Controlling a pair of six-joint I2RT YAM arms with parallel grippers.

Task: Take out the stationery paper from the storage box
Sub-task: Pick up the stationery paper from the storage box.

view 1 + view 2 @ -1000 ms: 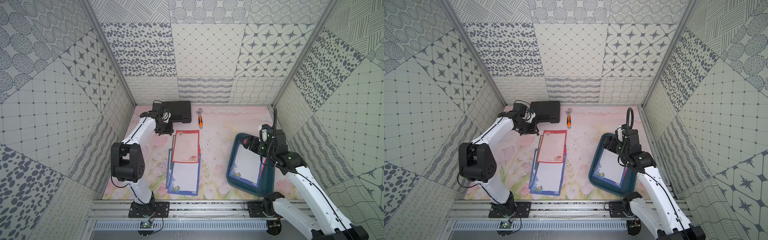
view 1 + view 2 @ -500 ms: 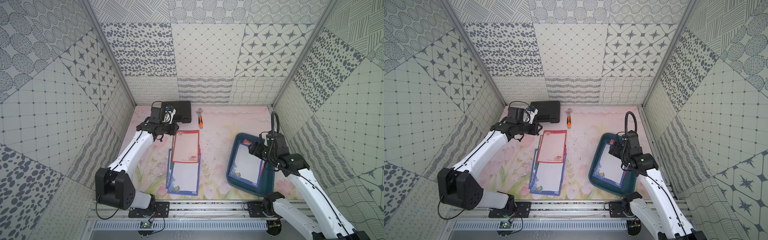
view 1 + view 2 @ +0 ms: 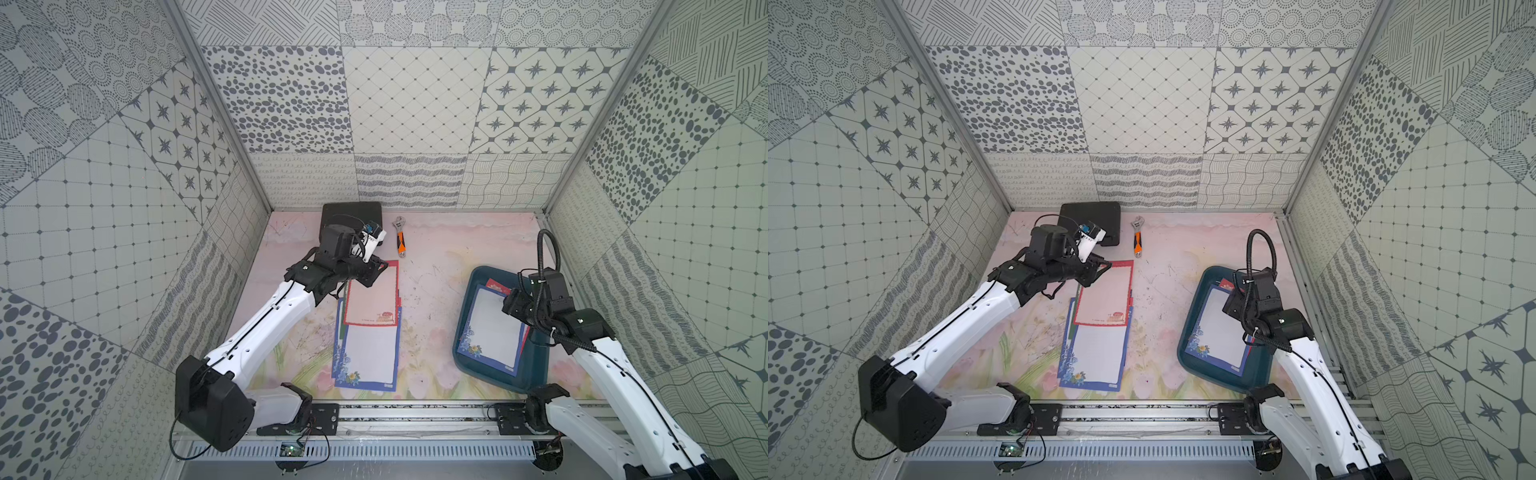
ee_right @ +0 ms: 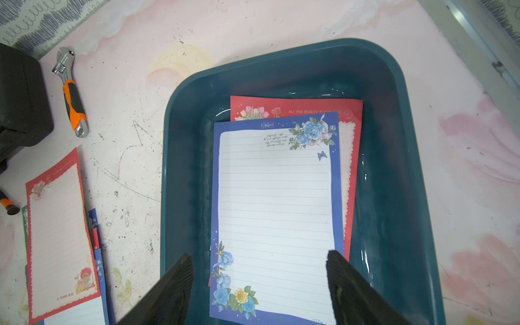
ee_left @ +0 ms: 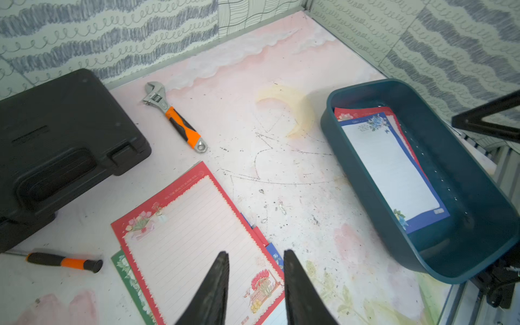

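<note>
**Top views: part of the paper is out, right gripper lined up over the box**

At the far left of the table (image 5: 281, 168) sits the black tool case (image 5: 56, 135), with a screwdriver (image 5: 62, 261) beside it. The left gripper (image 5: 255, 253) hovers above the removed pile (image 3: 370, 353) of stationery paper (image 3: 372, 297). Its jaws are partly apart with nothing between them. That pile lies flat mid-table, a red-bordered sheet on top of blue- and green-bordered ones. A wrench (image 5: 174, 121) lies near the pile's far end, not touching it.

Further right, the storage box (image 4: 185, 168) holds what is left: a blue-bordered sheet (image 4: 274, 211) lying over a red one (image 4: 349, 180), both flat on the box floor. The right gripper (image 4: 259, 254) hangs over the right side of the blue-bordered sheet. Its jaws are spread wide and empty, with one finger toward each long edge. The tips are well above the paper, not touching it.

The step in hand looks like the reach for the next sheet. A thin sheet lying flat gives little to pinch. The next move probably calls for lowering onto it and closing so that the paper buckles, or working an edge up. The red sheet should stay behind as the blue one is lifted clear of the low wall and carried to the pile.
</note>
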